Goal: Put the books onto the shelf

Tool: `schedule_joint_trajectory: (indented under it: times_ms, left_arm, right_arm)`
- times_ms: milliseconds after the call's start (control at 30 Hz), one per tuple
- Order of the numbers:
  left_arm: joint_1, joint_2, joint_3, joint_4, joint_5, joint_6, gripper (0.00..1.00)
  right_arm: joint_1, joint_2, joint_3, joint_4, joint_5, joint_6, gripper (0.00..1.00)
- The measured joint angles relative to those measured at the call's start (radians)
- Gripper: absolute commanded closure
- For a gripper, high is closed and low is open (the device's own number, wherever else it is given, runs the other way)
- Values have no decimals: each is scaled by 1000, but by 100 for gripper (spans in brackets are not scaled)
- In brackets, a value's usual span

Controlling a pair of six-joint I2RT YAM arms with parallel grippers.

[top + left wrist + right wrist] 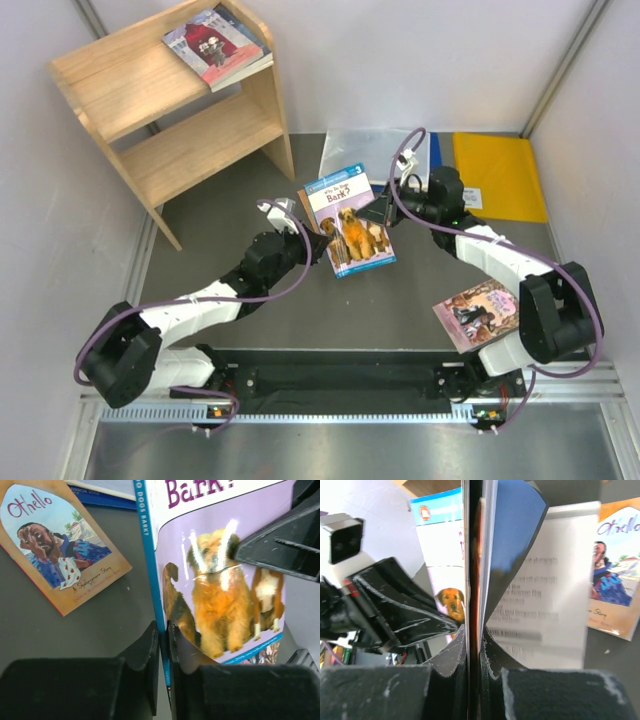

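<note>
dog book (pixel 350 220) sits mid-frame, pinched from both sides: left gripper (pixel 321 241) clamps its spine edge, right gripper (pixel 386 206) its pages. the right should let go cleanly before the left swings the book to the shelf (pixel 120 75), upper left, without twisting it.

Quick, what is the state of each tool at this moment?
Left tool: closed on the dog book at its spine.
Right tool: closed on the same book's other edge.
</note>
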Motion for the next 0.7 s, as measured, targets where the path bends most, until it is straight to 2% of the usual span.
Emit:
schedule_joint_trajectory:
  times_ms: [133,233,400,433,467,500,600,700]
  left_arm:
    - [2,6,16,7,6,-6,100]
    - [2,2,23,-2,4,-2,100]
    - [2,-37,75,-99,-1,43,100]
    - [2,-42,90,-118,-3,53,100]
    - [2,-44,101,-131,-4,62,91]
    - [2,-45,111,-140,-6,71,67]
    - [4,-45,118,-141,-7,92,56]
    - [5,-36,118,-134,-2,97,55]
  right_arm:
    - [-9,-1,-2,5,16,-5,99]
    - [-10,-4,-2,9,19,-7,93]
    - [-10,-4,-2,42,22,-1,97]
    - [-10,-4,-2,58,22,5,100]
    - [-10,-4,-2,72,23,11,100]
    - [-11,-3,-2,87,23,17,100]
    - [-12,-3,-2,116,6,41,100]
    - [-11,-1,-3,126,-8,61,100]
